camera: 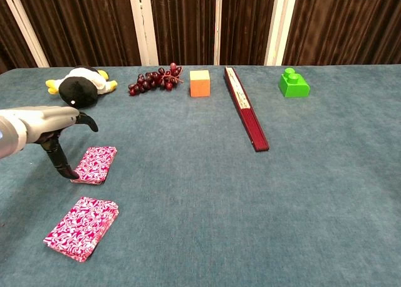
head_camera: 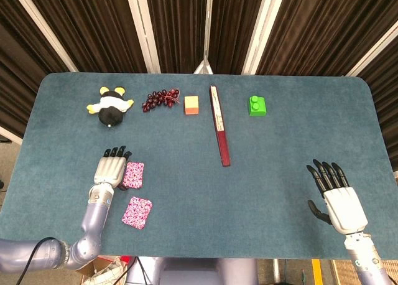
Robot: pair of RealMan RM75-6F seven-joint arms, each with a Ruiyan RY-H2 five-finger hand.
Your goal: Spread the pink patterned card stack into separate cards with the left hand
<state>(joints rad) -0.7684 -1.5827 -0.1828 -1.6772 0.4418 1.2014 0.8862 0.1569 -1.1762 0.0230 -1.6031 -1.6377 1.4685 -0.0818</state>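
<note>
Toward the left edge of the surface (head_camera: pixel 186 191), the left hand (head_camera: pixel 111 170) hovers with its fingers spread and slightly curled, holding nothing; in the chest view its thumb tip points down just beside the left edge of the farther pink card pile (head_camera: pixel 134 174). The nearer pink card pile (head_camera: pixel 137 212) lies apart from it, closer to the front edge, tilted. Both piles are in the front-left part of the surface.

Along the far edge, from the left, lie a penguin plush (head_camera: pixel 110 106) with its limbs spread, a bunch of dark grapes (head_camera: pixel 161 99), an orange cube (head_camera: pixel 191 104), a closed dark red fan (head_camera: pixel 219 125) reaching in toward the middle, and a green brick (head_camera: pixel 257 105).

Near the front-right corner, the right hand (head_camera: pixel 336 196) is flat and spread, empty, fingers pointing toward the far edge.
</note>
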